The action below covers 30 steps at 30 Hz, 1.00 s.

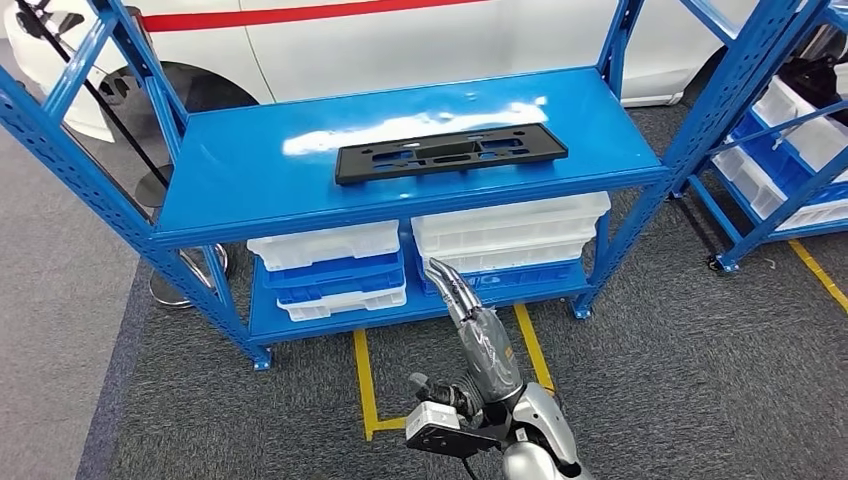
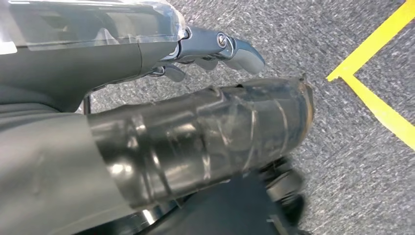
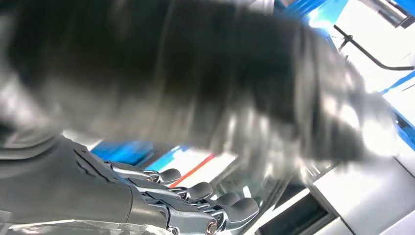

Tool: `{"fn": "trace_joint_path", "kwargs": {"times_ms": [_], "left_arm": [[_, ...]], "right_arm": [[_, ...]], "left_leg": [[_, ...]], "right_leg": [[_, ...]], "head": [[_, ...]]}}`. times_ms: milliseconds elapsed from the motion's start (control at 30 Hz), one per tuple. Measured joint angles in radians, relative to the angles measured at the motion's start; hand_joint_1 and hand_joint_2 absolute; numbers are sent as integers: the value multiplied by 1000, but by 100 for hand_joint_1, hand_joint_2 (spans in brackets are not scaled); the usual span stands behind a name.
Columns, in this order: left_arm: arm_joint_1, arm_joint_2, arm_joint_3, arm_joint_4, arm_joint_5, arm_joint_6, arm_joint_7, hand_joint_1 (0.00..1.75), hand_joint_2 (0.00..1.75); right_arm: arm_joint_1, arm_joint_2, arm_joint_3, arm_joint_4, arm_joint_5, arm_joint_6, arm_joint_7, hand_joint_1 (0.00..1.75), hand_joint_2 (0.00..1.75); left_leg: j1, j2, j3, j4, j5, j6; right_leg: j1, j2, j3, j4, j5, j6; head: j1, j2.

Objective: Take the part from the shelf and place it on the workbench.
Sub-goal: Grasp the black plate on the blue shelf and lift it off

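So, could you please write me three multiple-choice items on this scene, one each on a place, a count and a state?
1. Where does the black part lie?
A. on the shelf's top board
B. on the carpet
C. in a white bin

2. How many stacks of white and blue bins stand on the lower board?
A. one
B. two
C. four

3. What does the right hand hold?
A. the black part
B. a bin
C. nothing

Key: 1 A, the black part lies flat on the blue shelf. 2 B, the bins stand in two stacks side by side. 3 C, the right hand has nothing between its fingers.
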Motion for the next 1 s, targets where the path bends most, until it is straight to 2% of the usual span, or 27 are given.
{"fn": "trace_joint_path", "kwargs": {"times_ms": [67,133,200,267,333,367,400,433,500,533,567,667,733,767,833,867,900,933,1000], "left_arm": [[-1,1,0,0,0,-1,0,0,0],[0,1,0,0,-1,-2,-1,0,0],[1,1,0,0,-2,-3,-2,0,0],[-1,1,0,0,-3,-5,-3,0,0],[-1,1,0,0,-4,-7,-3,0,0],[0,1,0,0,-4,-8,-3,0,0],[0,1,0,0,-4,-8,-3,0,0],[0,1,0,0,-4,-9,-3,0,0],[0,1,0,0,-5,-9,-3,0,0],[-1,1,0,0,-6,-9,-3,0,0],[-1,1,0,0,-6,-9,-3,0,0],[-1,1,0,0,-7,-10,-3,0,0],[-1,1,0,0,-7,-9,-3,0,0],[-2,1,0,0,-7,-9,-3,0,0],[-1,1,0,0,-7,-9,-3,0,0],[1,1,0,0,-7,-9,-3,0,0],[2,1,0,0,-8,-9,-3,0,0],[3,1,0,0,-8,-9,-2,0,0],[3,2,0,0,-8,-9,-2,0,0]], "right_arm": [[0,0,-2,-1,5,-8,0,0,175],[1,0,-4,-3,4,-11,-1,0,175],[1,0,-9,-9,3,-13,-3,0,175],[2,0,-15,-13,2,-15,-5,0,175],[6,0,-21,-14,3,-16,-6,0,175],[9,-1,-22,-14,4,-16,-7,0,175],[10,-1,-24,-14,5,-17,-8,0,175],[11,-1,-24,-14,6,-17,-8,0,175],[11,-1,-26,-14,6,-19,-9,0,175],[11,-1,-27,-15,6,-21,-10,0,175],[11,-1,-28,-16,6,-22,-10,0,175],[13,-2,-31,-18,6,-24,-10,0,175],[13,-2,-31,-19,6,-25,-10,0,175],[13,-2,-32,-20,7,-25,-10,0,175],[14,-2,-32,-20,7,-25,-10,0,175],[15,-2,-32,-20,7,-25,-10,0,175],[16,-2,-32,-19,7,-25,-10,0,175],[17,-2,-32,-20,7,-25,-10,0,175],[18,-2,-32,-21,7,-26,-10,0,175]], "left_leg": [[-5,1,33,-72,16,10],[-7,-1,34,-80,16,15],[-2,0,40,-92,23,24],[2,1,43,-101,29,34],[2,1,42,-100,28,37],[2,1,42,-99,28,37],[2,1,42,-98,27,37],[3,0,43,-96,25,35],[2,-3,44,-88,17,28],[0,-4,42,-82,13,23],[-1,-5,40,-77,9,17],[-1,-4,36,-74,4,1],[1,-3,23,-40,-20,-8],[3,-2,1,8,-47,-12],[4,-1,-67,145,-106,-17],[4,-1,-96,198,-119,-18],[4,-1,-109,216,-112,-17],[4,-1,-101,192,-84,-14],[0,-1,-46,64,-8,0]], "right_leg": [[2,0,-2,1,0,7],[3,-1,-3,-1,2,18],[2,0,-8,13,-11,28],[0,3,-45,96,-63,36],[-3,4,-109,227,-121,42],[-5,4,-131,270,-130,44],[-7,4,-137,278,-120,46],[-10,4,-124,248,-91,47],[-13,4,-63,117,-23,46],[-13,5,-37,62,-4,43],[-12,6,-22,28,2,40],[-9,8,-19,14,-2,23],[-12,7,-14,8,-1,11],[-13,6,-11,6,-1,6],[-11,4,-10,5,-3,0],[-9,4,-9,6,-4,-1],[-7,4,-8,6,-5,-2],[-6,5,-4,6,-7,-3],[-3,6,5,5,-12,-2]], "head": [[0,0],[0,0],[1,0],[1,0],[1,0],[1,0],[1,0],[1,0],[1,0],[1,0],[1,0],[1,0],[0,0],[0,0],[0,0],[0,0],[0,0],[0,0],[0,0]]}}
